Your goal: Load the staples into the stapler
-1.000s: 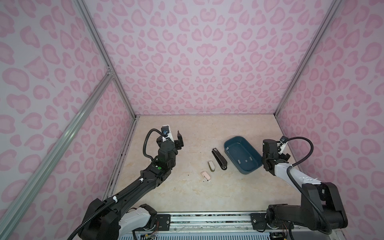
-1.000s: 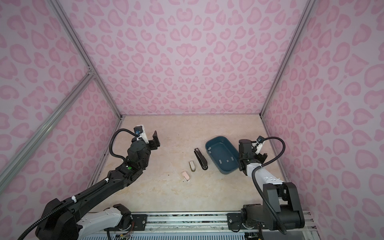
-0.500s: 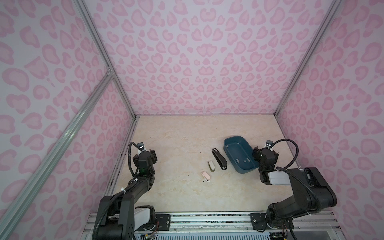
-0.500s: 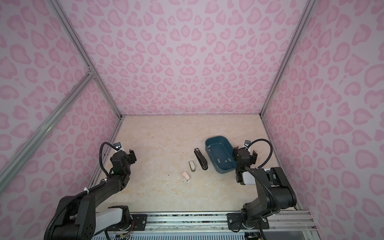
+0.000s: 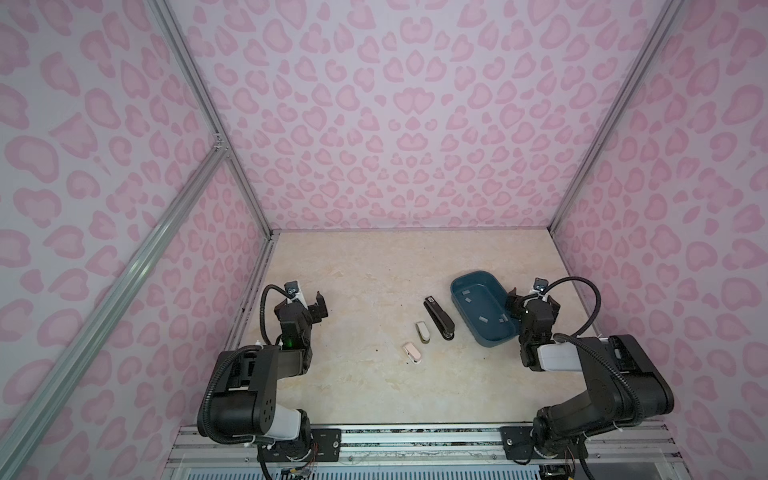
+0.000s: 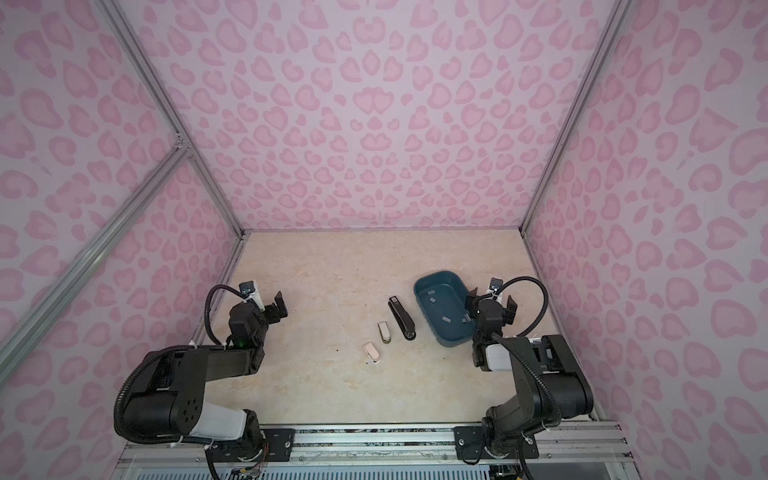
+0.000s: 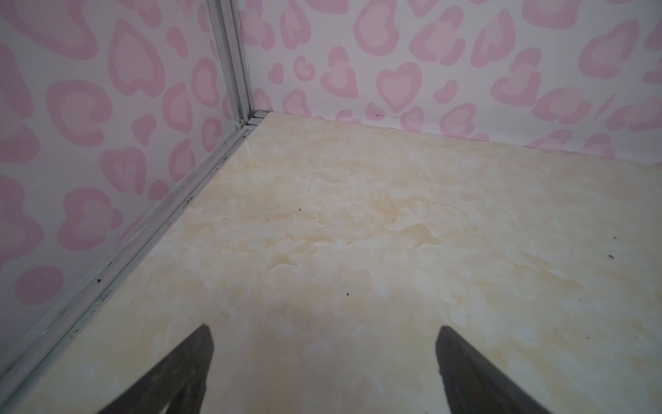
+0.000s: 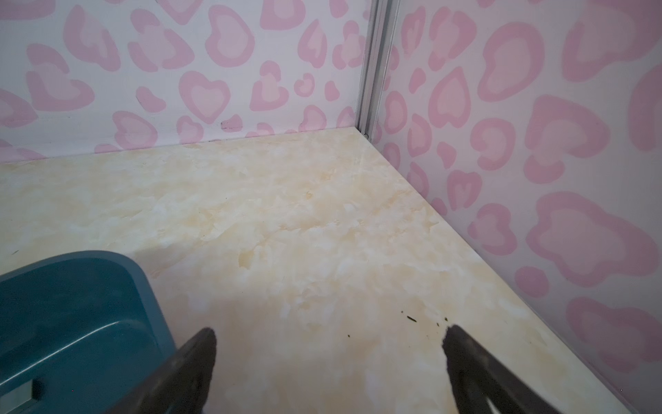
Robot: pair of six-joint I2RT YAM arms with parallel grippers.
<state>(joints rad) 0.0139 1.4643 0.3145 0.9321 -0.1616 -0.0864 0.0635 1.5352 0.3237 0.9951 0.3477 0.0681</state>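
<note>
A black stapler (image 5: 439,318) (image 6: 402,318) lies mid-table, shut. The staples (image 5: 484,319) (image 6: 446,319) are several small grey strips scattered inside a teal tray (image 5: 494,341) (image 6: 455,341) to its right. My left gripper (image 5: 311,305) (image 6: 272,307) (image 7: 324,333) hovers at the left side, open and empty, far from the stapler. My right gripper (image 5: 533,301) (image 6: 490,305) (image 8: 329,335) is open and empty just beyond the tray's right edge. In the right wrist view the tray (image 8: 89,272) sits beside one finger.
A small white stapler (image 5: 422,332) (image 6: 384,331) and a small pink stapler (image 5: 412,352) (image 6: 371,353) lie left of the black one. Pink heart-patterned walls close in the left, back and right sides. Both arms are folded low near the front rail.
The left arm has pulled back from its outstretched pose and folded up at the front left. The right arm has folded too, its gripper staying beside the tray.
</note>
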